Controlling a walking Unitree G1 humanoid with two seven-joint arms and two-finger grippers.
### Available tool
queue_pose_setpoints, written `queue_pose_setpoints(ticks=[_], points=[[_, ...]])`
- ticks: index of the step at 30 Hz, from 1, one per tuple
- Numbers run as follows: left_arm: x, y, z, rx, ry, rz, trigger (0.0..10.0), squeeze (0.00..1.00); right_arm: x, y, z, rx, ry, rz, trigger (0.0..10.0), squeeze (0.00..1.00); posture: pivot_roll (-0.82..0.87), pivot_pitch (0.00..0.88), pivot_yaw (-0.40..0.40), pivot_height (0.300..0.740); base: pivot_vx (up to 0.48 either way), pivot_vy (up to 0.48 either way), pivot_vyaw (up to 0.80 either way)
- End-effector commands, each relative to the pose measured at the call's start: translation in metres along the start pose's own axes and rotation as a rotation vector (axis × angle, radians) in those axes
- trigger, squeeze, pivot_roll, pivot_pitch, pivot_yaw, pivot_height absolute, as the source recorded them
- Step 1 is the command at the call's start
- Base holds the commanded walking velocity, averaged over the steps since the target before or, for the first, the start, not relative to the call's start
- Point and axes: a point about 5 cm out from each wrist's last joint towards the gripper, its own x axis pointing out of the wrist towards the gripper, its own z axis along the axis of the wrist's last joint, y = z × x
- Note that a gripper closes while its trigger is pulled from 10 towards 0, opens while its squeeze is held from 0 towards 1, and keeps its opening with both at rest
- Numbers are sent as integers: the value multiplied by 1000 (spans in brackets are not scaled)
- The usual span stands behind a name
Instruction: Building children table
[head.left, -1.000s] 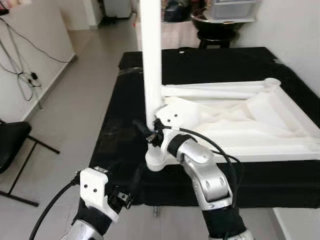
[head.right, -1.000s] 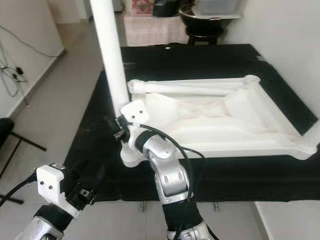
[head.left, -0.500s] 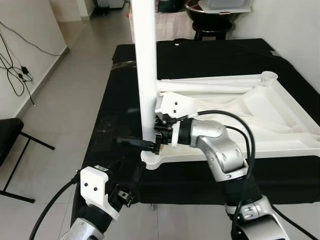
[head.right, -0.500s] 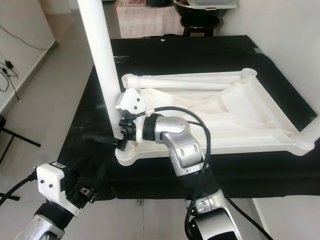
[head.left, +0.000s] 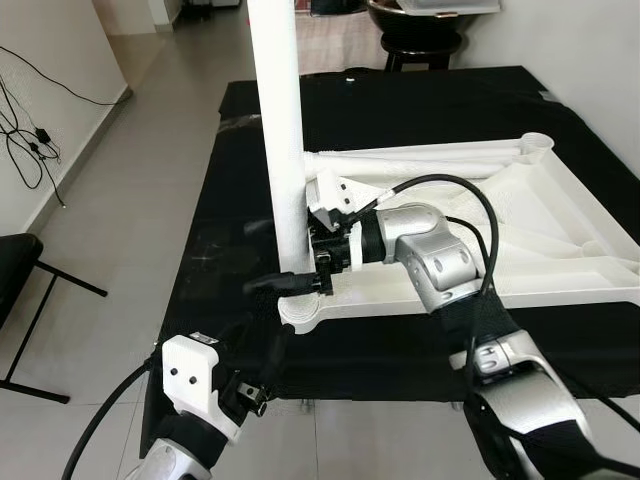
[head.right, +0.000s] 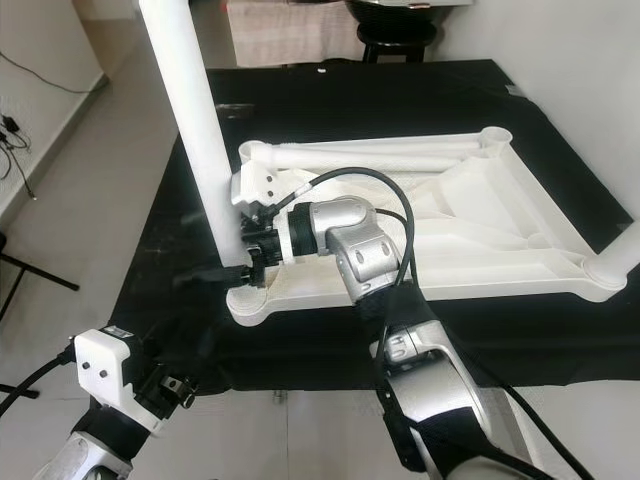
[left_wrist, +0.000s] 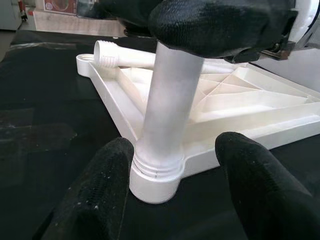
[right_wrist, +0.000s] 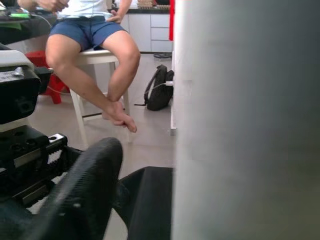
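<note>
Children's table top (head.left: 540, 235), white plastic and lying upside down on the black-covered desk (head.left: 230, 200), has one leg (head.left: 278, 130) standing upright in its near-left corner socket (head.left: 303, 312), while a loose leg (head.left: 420, 158) lies along the far edge of the underside.

From the left: the left gripper (left_wrist: 172, 200) sits low at the desk's near edge, its two black fingers spread wide short of the socket, holding nothing; the left finger (left_wrist: 102, 185) is in the air short of the collar, the other stands apart. Moving right, the right gripper (head.left: 310, 275) reaches in from the table top's side and meets the upright leg well above its base; its fingers appear to lie either side of the leg, but whether they actually clamp it cannot be told. A seated person's legs (right_wrist: 95, 65) show in the room beyond.

The step looks like seating this leg (threads show at its foot). To do it well, the leg should be kept plumb over the socket and turned or pressed without side load, while the left gripper steadies the corner so the top does not slide on the cloth.
</note>
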Motion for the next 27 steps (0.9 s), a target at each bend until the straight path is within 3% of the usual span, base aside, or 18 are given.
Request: queue_pose_setpoints(ticks=[1,10,13,14,15,16,17,18,19,20,22,23,25,27], points=[[-2,0,-1,2,9,9,10000,0,9,5,-2,4,-9,104,0,0,133,154,-2,740,0,0,0],[-2,-1,0,-1,8,9,10000,0,4,5,-9,23,-4,128,0,0,125,161,-3,740,0,0,0],[-2,-2,0,-2,7,8,10000,0,0,4,-11,27,-17,74,0,0,119,168,-3,740,0,0,0],[-3,-2,1,-4,6,9,10000,0,-4,3,-16,34,-20,-19,0,0,115,173,-3,740,0,0,0],[-3,-2,1,-4,6,9,10000,0,-4,3,-16,34,-20,-19,0,0,115,173,-3,740,0,0,0],[-4,-2,1,-5,6,9,10000,0,-6,5,-24,50,-2,-164,0,0,107,181,0,740,0,0,0],[-4,-2,1,-5,6,9,10000,0,-6,5,-24,50,-2,-164,0,0,107,181,0,740,0,0,0],[-4,-1,2,-6,7,9,10000,0,-5,8,-41,106,73,-549,0,0,104,185,5,740,0,0,0],[-4,-1,2,-6,7,9,10000,0,-5,8,-41,106,73,-549,0,0,104,185,5,740,0,0,0],[-4,0,3,-7,7,7,10000,0,-9,25,-56,165,136,-807,0,0,93,193,15,740,0,0,0],[-4,0,3,-7,7,7,10000,0,-9,25,-56,165,136,-807,0,0,93,193,15,740,0,0,0],[-3,3,2,-8,11,-2,10000,0,-7,52,-65,224,191,-1021,0,0,71,168,32,740,0,0,0],[-2,4,2,-9,12,-4,10000,0,-3,56,-65,233,184,-1001,0,0,71,168,32,740,0,0,0],[1,6,0,-11,14,-12,10000,0,6,46,-61,213,151,-946,0,0,81,159,28,740,0,0,0]])
